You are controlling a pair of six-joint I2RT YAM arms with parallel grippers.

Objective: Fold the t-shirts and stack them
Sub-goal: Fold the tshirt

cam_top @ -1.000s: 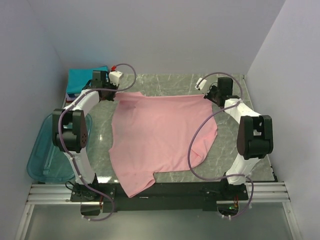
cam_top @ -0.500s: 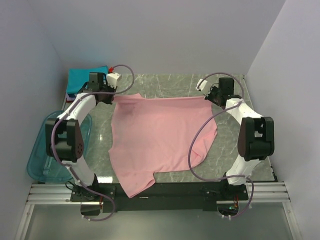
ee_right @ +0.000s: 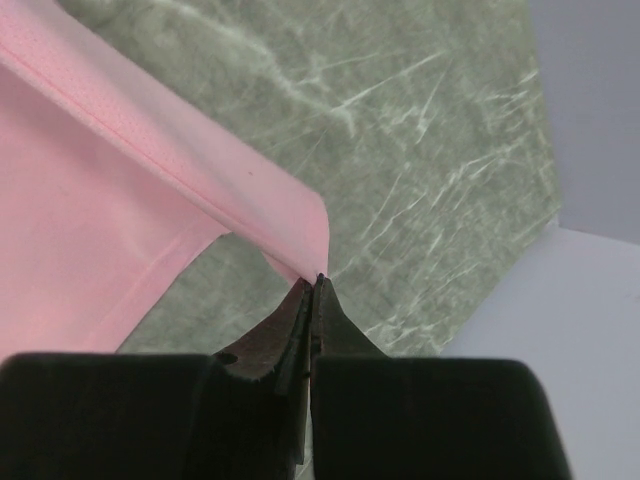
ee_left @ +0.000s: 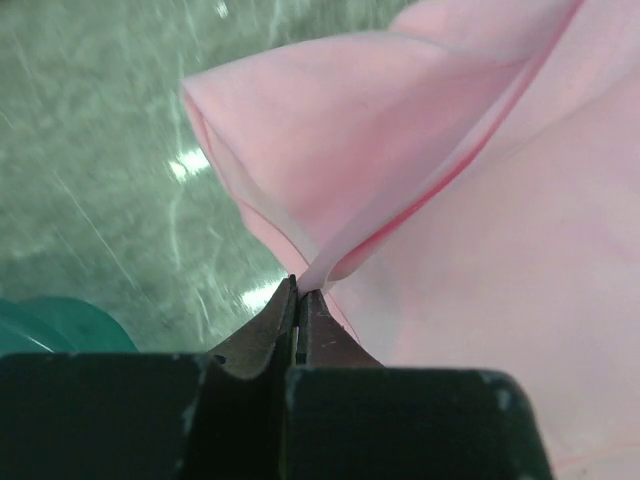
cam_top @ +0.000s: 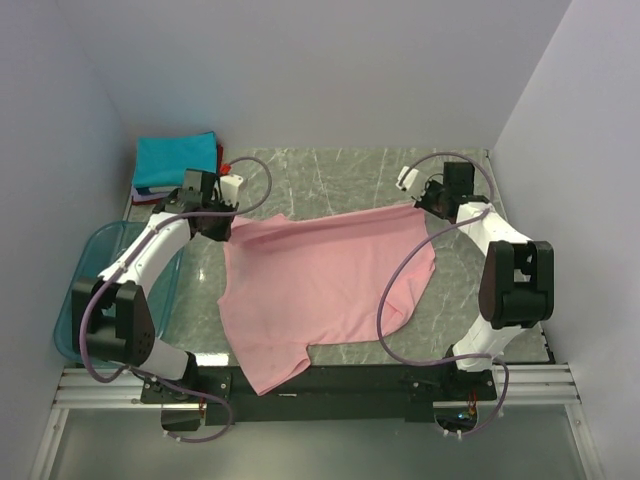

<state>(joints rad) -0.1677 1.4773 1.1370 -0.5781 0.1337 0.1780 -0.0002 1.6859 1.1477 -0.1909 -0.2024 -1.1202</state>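
As left gripper (ee_left: 298, 288) and right gripper (ee_right: 317, 282) clench pink t-shirt (cam_top: 320, 285) by far corners, sleeve overhanging table (cam_top: 330, 170) edge

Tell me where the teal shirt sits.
Top view: the teal shirt lies at the far left corner, beyond the left gripper, behind the blue bin.

Far strip open, left side blocked
Bare table (cam_top: 330, 168) behind shirt (cam_top: 320, 280); teal stack (cam_top: 176, 158) far-left, bin (cam_top: 98, 255) left, walls (cam_top: 300, 70) close.
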